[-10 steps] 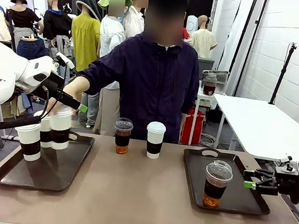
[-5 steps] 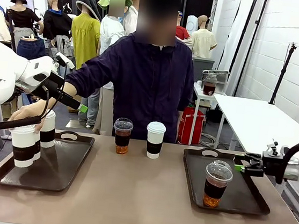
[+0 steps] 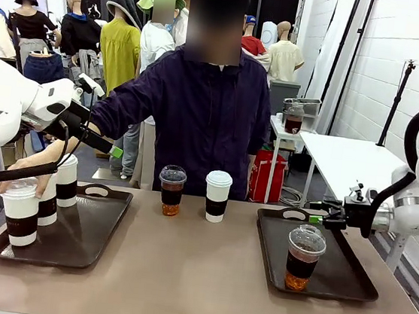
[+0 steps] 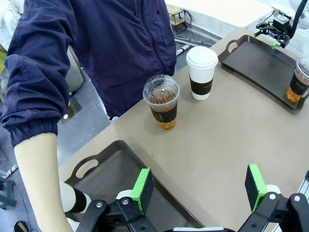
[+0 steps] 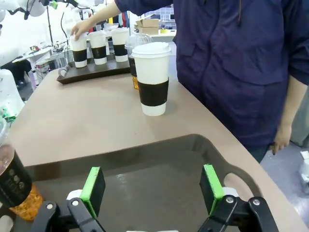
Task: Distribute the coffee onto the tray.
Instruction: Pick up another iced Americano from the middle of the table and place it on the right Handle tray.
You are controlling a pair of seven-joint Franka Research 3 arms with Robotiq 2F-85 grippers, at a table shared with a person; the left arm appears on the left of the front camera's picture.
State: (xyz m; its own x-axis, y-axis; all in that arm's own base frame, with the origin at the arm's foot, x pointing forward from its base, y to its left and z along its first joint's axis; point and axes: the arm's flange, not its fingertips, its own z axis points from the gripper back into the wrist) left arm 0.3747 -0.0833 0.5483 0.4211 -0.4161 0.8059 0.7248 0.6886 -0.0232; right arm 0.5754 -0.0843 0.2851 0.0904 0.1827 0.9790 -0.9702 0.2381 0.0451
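Three white paper cups with brown bands stand on the left tray (image 3: 79,241). The person's hand (image 3: 16,179) rests on the lid of the front one (image 3: 20,213). A clear dome-lidded cup (image 3: 171,190) and a white cup (image 3: 217,196) stand on the table between the trays. Another clear cup (image 3: 304,257) stands on the right tray (image 3: 344,275). My left gripper (image 4: 199,186) is open above the left tray's inner edge. My right gripper (image 5: 153,188) is open and empty over the far end of the right tray (image 5: 145,164), with the clear cup (image 5: 12,179) at its side.
The person stands at the far side, one arm (image 4: 34,159) stretched across to the left tray. A white table (image 3: 366,179) stands behind on the right. The bare tabletop (image 3: 196,277) lies between the two trays.
The person's hand has carried a white cup to the front-left corner of the left tray. My right gripper has drawn away from the clear cup toward the tray's far end.
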